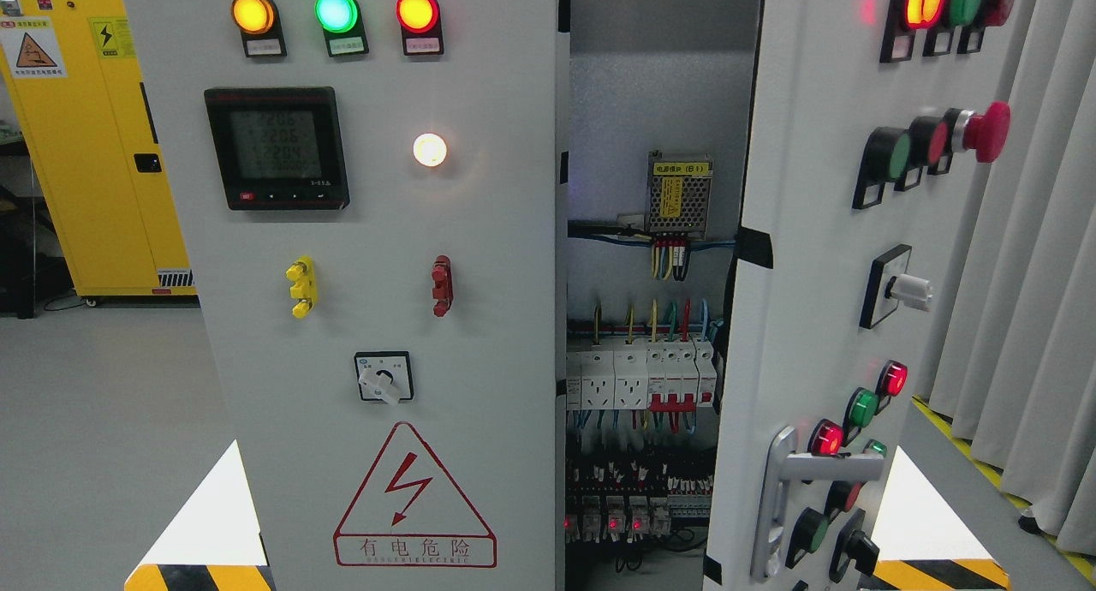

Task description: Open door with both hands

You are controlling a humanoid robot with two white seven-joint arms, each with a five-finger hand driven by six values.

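Neither robot hand shows in the head view, so the state of the fingers cannot be told. Two white wedges with black-and-yellow striped bases sit at the bottom left [205,531] and bottom right [929,522]; what they belong to cannot be made out.

The right door [813,317] of the electrical cabinet stands ajar, swung outward, and is cut off at the top and bottom edges. Its silver lever handle [801,488] sits low on the panel, near lit red and green indicator lamps. A red mushroom button [985,133] projects from the upper part; the lamps above it are blurred.

The left door [377,274] faces the camera and carries amber, green and red lamps, a digital meter [276,148] with unreadable figures, a rotary switch [384,379] and a red high-voltage warning triangle [415,497].

The gap between the doors exposes the cabinet interior [651,86]. It contains a perforated power supply [679,195], a row of circuit breakers [642,377] with coloured wires, and relays [625,514] lower down, partly in shadow.

A yellow storage cabinet [94,146] stands at the far left, partly hidden.
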